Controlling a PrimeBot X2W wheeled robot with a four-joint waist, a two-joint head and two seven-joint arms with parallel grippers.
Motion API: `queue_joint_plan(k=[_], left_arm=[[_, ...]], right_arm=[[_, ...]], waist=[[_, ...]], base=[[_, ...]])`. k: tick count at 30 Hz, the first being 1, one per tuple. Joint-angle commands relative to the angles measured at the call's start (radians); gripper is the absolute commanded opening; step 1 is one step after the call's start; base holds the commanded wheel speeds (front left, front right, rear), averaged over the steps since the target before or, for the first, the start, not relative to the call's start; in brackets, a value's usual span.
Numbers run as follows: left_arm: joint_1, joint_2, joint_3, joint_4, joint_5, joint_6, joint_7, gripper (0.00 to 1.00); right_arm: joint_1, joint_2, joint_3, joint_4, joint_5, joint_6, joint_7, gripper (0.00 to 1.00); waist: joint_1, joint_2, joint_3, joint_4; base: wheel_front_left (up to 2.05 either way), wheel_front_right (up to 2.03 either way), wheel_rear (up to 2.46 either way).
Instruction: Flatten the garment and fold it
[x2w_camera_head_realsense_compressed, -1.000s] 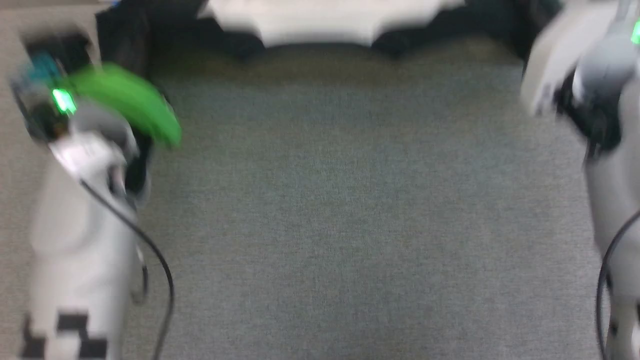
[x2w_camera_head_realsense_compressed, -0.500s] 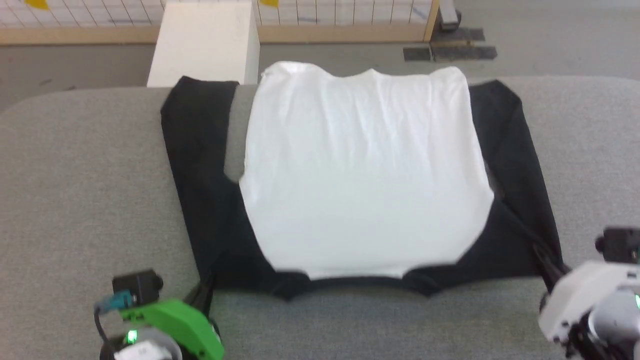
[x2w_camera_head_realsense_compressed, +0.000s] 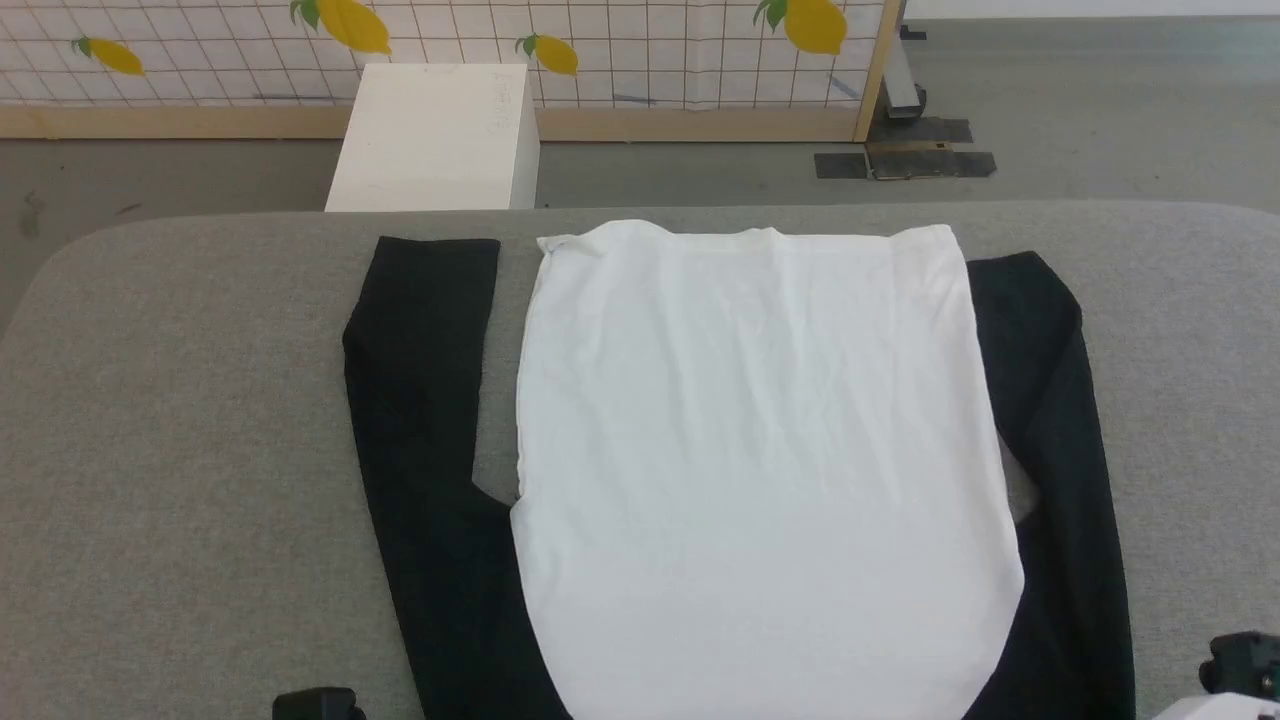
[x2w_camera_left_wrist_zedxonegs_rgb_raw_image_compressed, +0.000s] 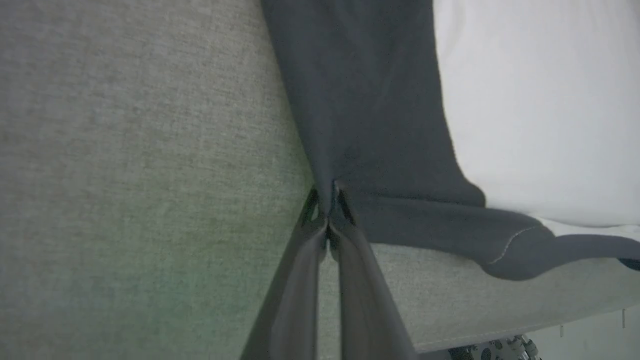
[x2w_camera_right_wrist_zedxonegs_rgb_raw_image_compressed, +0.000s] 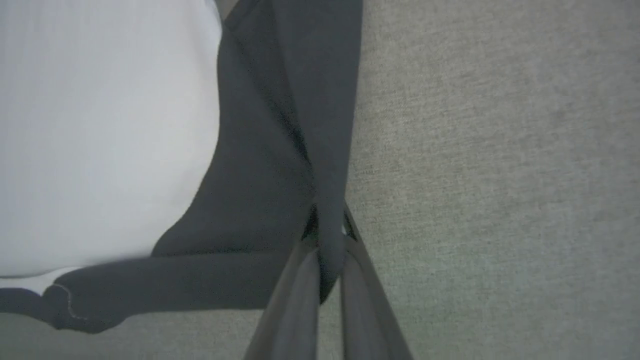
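Tilted upward since half a second ago, the head camera now cuts both arms off at the bottom edge, leaving only a dark scrap of the left wrist (x2w_camera_head_realsense_compressed: 315, 705) and of the right wrist (x2w_camera_head_realsense_compressed: 1245, 668); the garment (x2w_camera_head_realsense_compressed: 760, 450) lies lower in that view, and its far hem reads straighter than before.

Left claw (x2w_camera_left_wrist_zedxonegs_rgb_raw_image_compressed: 327, 202): fingers closed tight, tips pinching the outer edge of the black shoulder cloth; the black sleeve runs straight ahead from the tips; the white body lies ahead and to the claw's inner side; a black band with a pale stitch line, apparently the collar, curves inward just past the tips, beside the near edge of the bench (x2w_camera_head_realsense_compressed: 200, 420).

Right claw (x2w_camera_right_wrist_zedxonegs_rgb_raw_image_compressed: 327, 227): likewise closed, a fold of black cloth caught between the fingers and covering the place where the tips meet; white body on its inner side, bare grey bench on its outer side.

Garment: spread on the bench between and beyond the two claws, hem farthest from them; its near end is cut off in the head view; the side turned down is hidden.

Both wrist views are soft, so fabric detail is hard to read.

Beyond the bench: white box (x2w_camera_head_realsense_compressed: 435, 140); lemon-printed screen (x2w_camera_head_realsense_compressed: 640, 50); floor (x2w_camera_head_realsense_compressed: 1100, 100).
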Motion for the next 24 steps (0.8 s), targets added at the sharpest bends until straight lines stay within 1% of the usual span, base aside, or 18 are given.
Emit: queue_joint_plan(k=[1, 4, 7, 8, 9, 12, 14, 19, 24], left_arm=[[0.011, 0.012, 0.008, 0.016, -0.003, 0.011, -0.005, 0.00], [-0.003, 0.007, -0.012, 0.046, 0.013, 0.007, -0.012, 0.00], [-0.020, -0.010, -0.026, 0.072, 0.014, 0.005, -0.021, 0.00], [-0.024, -0.014, -0.028, 0.079, 0.015, 0.006, -0.024, 0.47], [-0.029, -0.017, -0.031, 0.086, 0.015, 0.005, -0.027, 1.00], [-0.034, -0.020, -0.034, 0.094, 0.014, 0.001, -0.035, 1.00], [-0.035, -0.020, -0.028, 0.083, 0.013, 0.004, -0.045, 1.00], [-0.046, -0.019, 0.003, 0.004, 0.007, 0.006, -0.092, 1.00], [-0.100, -0.009, 0.038, -0.062, 0.045, 0.016, -0.176, 1.00]], right_arm=[[0.011, -0.011, -0.013, 0.025, -0.011, -0.002, -0.012, 0.00], [0.010, -0.011, 0.005, 0.090, -0.011, -0.002, -0.037, 0.00], [0.002, -0.011, 0.026, 0.150, -0.006, -0.002, -0.074, 0.00], [-0.001, -0.011, 0.034, 0.159, -0.010, -0.002, -0.089, 0.45], [-0.004, -0.011, 0.041, 0.169, -0.009, -0.002, -0.105, 1.00], [-0.007, -0.011, 0.047, 0.179, 0.000, -0.002, -0.157, 1.00], [-0.004, -0.011, 0.045, 0.163, 0.004, -0.002, -0.200, 1.00], [-0.005, -0.011, 0.029, 0.087, -0.019, -0.002, -0.323, 1.00], [-0.046, -0.010, 0.059, 0.006, -0.068, -0.002, -0.474, 1.00]], waist=[[0.0001, 0.0000, -0.002, 0.004], [0.0001, 0.0000, -0.005, 0.004], [0.0001, 0.0000, -0.008, 0.002], [0.0001, 0.0000, -0.009, 0.001], [0.0001, 0.0000, -0.011, 0.000], [0.0001, 0.0000, -0.018, 0.000], [0.0001, 0.0000, -0.023, 0.001], [0.0001, 0.0000, -0.022, 0.000], [0.0001, 0.0000, -0.007, -0.011]], base=[[0.00, 0.00, 0.00], [0.00, 0.00, 0.00], [0.00, 0.00, 0.00], [0.00, 0.00, 0.00], [0.00, 0.00, 0.00], [0.00, 0.00, 0.00], [0.00, 0.00, 0.00], [0.00, 0.00, 0.00], [0.00, 0.00, 0.00]])
